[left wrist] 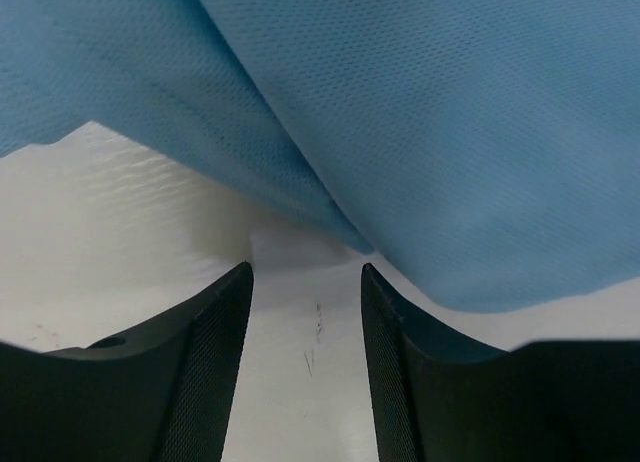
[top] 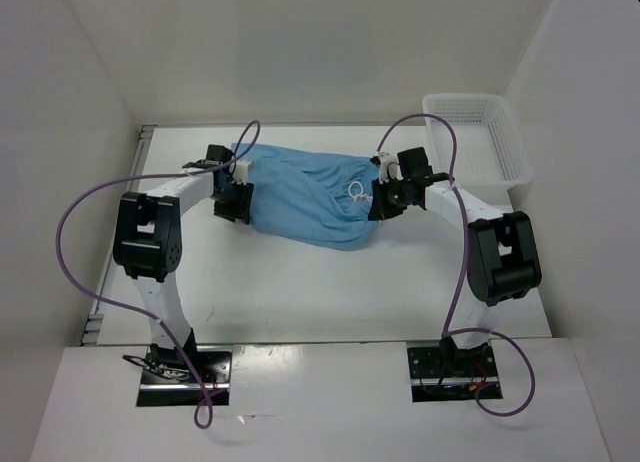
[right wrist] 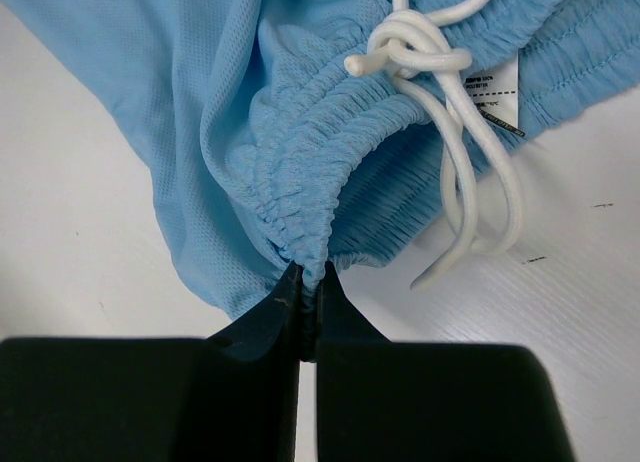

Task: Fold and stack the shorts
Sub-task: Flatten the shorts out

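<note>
Sky-blue shorts (top: 300,197) are spread on the table (top: 300,292) between the arms. Fabric is judged light and limp. The gathered waistband (right wrist: 330,162) is pinched by the right gripper (right wrist: 308,302). The left gripper (left wrist: 305,312) is parted and empty beside the leg hem (left wrist: 330,222), where a hold is advised.

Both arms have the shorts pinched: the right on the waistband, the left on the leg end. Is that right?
Not quite. The left gripper holds nothing: the left wrist view shows its jaws open over bare table, with the shorts just beyond their tips. The right gripper does pinch the waistband, as you said.
</note>
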You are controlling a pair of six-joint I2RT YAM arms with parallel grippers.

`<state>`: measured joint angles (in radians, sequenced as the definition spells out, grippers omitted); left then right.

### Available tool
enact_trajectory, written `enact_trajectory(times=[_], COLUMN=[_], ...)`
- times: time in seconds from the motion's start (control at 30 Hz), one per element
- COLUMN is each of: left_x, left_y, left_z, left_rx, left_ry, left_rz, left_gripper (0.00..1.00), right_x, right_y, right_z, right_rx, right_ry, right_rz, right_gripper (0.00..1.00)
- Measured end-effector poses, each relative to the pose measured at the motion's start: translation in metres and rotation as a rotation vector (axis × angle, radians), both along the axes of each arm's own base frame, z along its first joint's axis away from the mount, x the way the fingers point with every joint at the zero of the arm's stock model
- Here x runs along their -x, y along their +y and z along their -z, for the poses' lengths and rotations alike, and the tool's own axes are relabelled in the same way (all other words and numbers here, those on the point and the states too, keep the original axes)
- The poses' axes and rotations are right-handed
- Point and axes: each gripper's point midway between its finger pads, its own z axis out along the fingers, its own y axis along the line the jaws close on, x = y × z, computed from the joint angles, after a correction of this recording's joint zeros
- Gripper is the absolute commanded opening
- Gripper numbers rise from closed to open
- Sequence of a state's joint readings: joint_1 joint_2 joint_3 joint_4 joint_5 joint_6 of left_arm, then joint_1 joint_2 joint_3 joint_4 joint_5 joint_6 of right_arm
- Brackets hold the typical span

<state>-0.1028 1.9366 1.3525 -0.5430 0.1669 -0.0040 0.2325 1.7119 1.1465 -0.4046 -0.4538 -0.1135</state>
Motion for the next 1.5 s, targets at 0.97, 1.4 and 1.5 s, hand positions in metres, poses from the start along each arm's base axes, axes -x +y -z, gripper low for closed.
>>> enact_trajectory(times=[0.97, 1.4, 1.5], left_x=[-0.034, 0.108, 0.151], left_y=[-0.033, 0.093, 0.081], left_z=[0.008, -0.097, -0.071], left_rx=[-0.096, -0.129, -0.137], left_ry=[-0.079, 0.088, 0.236], left_rz=[0.066, -0.244, -0.202], left_gripper=[0.00, 0.00, 0.01], right_x=[0.002, 0.055, 0.083], right_y=[-0.003, -0.027, -0.032], right_z=[-0.002, -0.011, -0.003], right_rx=[0.033, 0.202, 0.257], right_ry=[-0.020, -0.039, -0.018], right_rz=[-0.068, -0.464, -0.538], right_gripper=[0.00, 0.00, 0.00])
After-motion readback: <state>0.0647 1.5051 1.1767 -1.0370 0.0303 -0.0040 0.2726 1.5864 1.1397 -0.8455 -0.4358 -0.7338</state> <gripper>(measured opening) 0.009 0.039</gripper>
